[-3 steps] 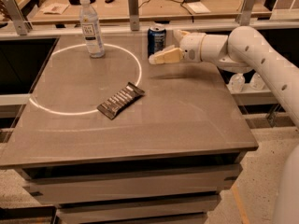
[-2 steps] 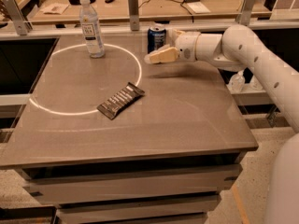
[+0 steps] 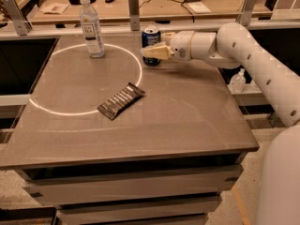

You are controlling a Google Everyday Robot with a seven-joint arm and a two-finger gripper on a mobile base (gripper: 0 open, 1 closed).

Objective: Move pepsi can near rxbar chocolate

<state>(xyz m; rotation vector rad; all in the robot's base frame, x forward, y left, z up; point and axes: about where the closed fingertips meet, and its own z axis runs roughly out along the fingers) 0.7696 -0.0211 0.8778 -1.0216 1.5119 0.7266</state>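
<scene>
Tan-tipped gripper (image 3: 149, 51) is right up against the can (image 3: 151, 33), crossing in front of its lower half, so the two look like they're touching. Honestly can't tell if it's clamped on the can or loose. The can stands upright near the far edge of the grey table (image 3: 187, 121), beside the white ring (image 3: 140, 71). The chocolate bar (image 3: 121, 101) lies flat across the ring's near right edge, well apart from the can. A clear bottle (image 3: 91, 27) stands far left.
</scene>
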